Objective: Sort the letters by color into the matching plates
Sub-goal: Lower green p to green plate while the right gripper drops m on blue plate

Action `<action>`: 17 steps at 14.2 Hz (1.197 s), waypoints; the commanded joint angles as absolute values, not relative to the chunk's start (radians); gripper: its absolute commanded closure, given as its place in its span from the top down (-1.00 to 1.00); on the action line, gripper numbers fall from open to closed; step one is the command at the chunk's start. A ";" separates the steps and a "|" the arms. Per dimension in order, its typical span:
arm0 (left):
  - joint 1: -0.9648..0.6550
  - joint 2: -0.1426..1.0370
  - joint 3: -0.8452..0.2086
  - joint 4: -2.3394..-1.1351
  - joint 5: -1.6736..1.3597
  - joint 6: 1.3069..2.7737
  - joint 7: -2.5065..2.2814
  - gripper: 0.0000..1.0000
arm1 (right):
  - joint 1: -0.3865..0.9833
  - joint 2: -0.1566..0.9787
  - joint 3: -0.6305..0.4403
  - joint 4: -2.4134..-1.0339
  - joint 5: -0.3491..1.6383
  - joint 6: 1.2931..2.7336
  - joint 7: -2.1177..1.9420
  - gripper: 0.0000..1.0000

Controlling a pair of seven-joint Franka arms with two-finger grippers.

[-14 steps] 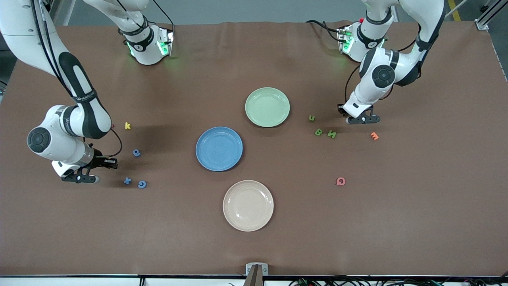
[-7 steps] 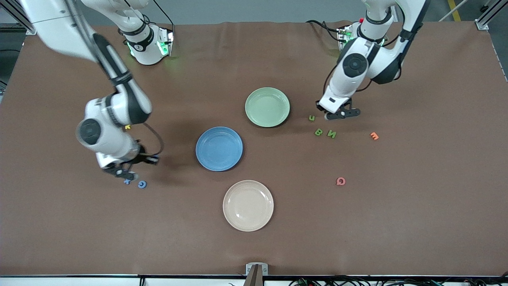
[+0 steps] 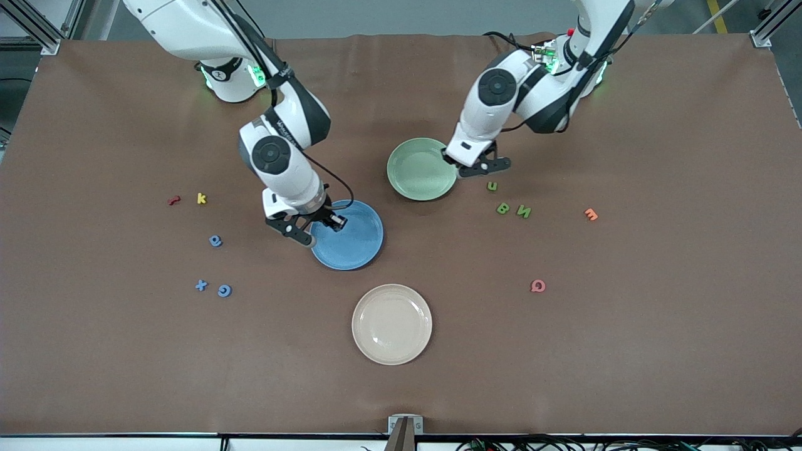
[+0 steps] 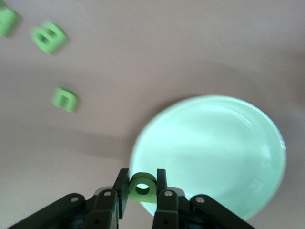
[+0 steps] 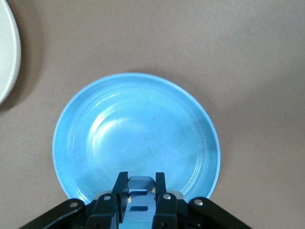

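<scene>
Blue letter [image 5: 137, 198], pinched in the right gripper [image 5: 139, 193], hangs over the blue plate's [image 3: 357, 247] rim; green letter [image 4: 142, 187], pinched in the left gripper [image 4: 142, 190], hangs over the green plate's [image 4: 224, 143] rim.

Both arms are stretched in toward mid-table, wrists angled down; left gripper [image 4: 142, 187] and right gripper [image 5: 141, 191] each have their black fingers pinched tight.
</scene>
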State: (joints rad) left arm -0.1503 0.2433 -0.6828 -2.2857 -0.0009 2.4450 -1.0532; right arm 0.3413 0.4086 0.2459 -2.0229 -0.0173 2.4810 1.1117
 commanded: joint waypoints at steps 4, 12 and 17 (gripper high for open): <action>-0.233 0.461 -0.678 -2.112 0.190 2.431 -1.287 -0.57 | 0.322 0.423 0.229 -1.993 -0.029 2.477 1.108 1.00; -0.261 0.540 -0.680 -2.106 0.296 2.445 -1.393 -0.57 | 0.010 0.405 0.219 -2.013 -0.051 2.405 0.490 1.00; -0.287 0.540 -0.680 -2.118 0.298 2.445 -1.394 -0.39 | -0.155 0.449 0.219 -1.967 -0.130 2.414 0.282 0.56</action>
